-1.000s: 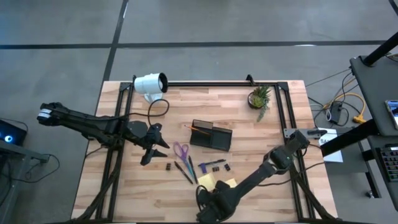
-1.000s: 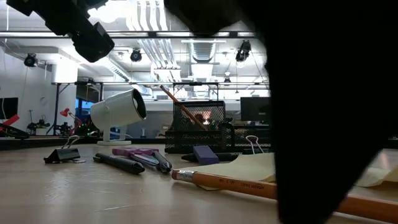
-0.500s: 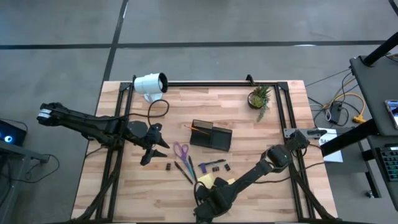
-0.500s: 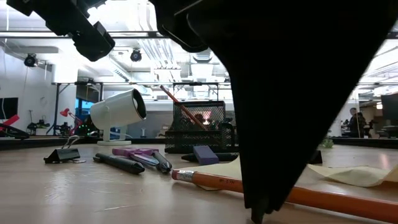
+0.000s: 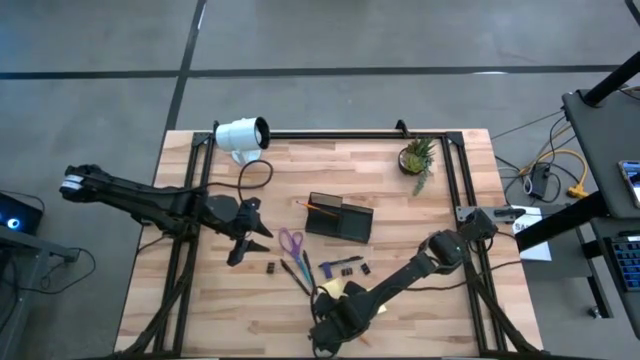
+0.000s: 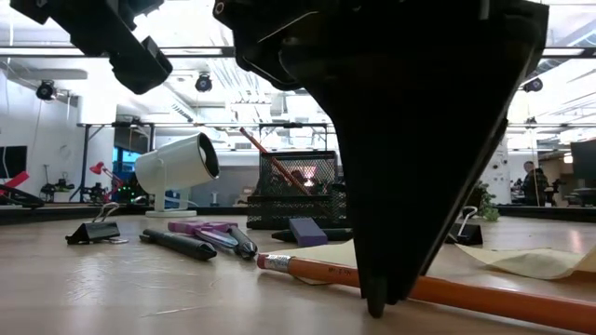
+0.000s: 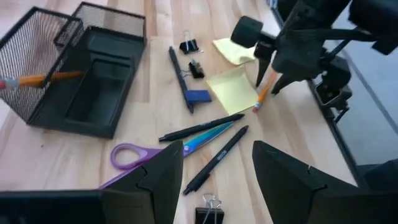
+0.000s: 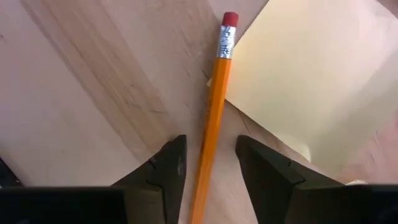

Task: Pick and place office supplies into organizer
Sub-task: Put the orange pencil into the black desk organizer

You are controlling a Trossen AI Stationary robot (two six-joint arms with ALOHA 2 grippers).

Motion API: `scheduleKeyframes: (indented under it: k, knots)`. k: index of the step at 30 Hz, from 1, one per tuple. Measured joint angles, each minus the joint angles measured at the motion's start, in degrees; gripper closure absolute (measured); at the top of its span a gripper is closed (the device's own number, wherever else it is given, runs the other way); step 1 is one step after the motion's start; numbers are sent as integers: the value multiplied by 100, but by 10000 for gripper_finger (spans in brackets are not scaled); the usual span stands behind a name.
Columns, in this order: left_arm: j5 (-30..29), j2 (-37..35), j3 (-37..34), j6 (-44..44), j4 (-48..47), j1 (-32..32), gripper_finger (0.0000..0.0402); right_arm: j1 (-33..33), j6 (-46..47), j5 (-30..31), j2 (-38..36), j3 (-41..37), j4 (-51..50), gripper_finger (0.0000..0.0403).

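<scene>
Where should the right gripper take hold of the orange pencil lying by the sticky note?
Grip the pencil mid-shaft, from straight above, fingers closing across its width. It lies flat on the table, its eraser end against the sticky note, and the open right gripper already straddles the shaft.

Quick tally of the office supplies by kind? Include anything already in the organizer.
pencils: 2 (one on the table, one in the organizer at)
dark pens: 3
scissors: 1
sticky pads: 2
binder clips: 3
blue block: 1
Total: 12
</scene>
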Motion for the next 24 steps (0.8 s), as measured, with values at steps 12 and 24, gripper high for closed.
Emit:
scheduleKeyframes:
  k: [12,24]
  knots:
    - [-116,589,0,4,-41,2,224,-193,-477,-703,-2,13,26,274]
    - [-114,588,0,173,-28,2,224,-196,-636,-549,146,-33,10,342]
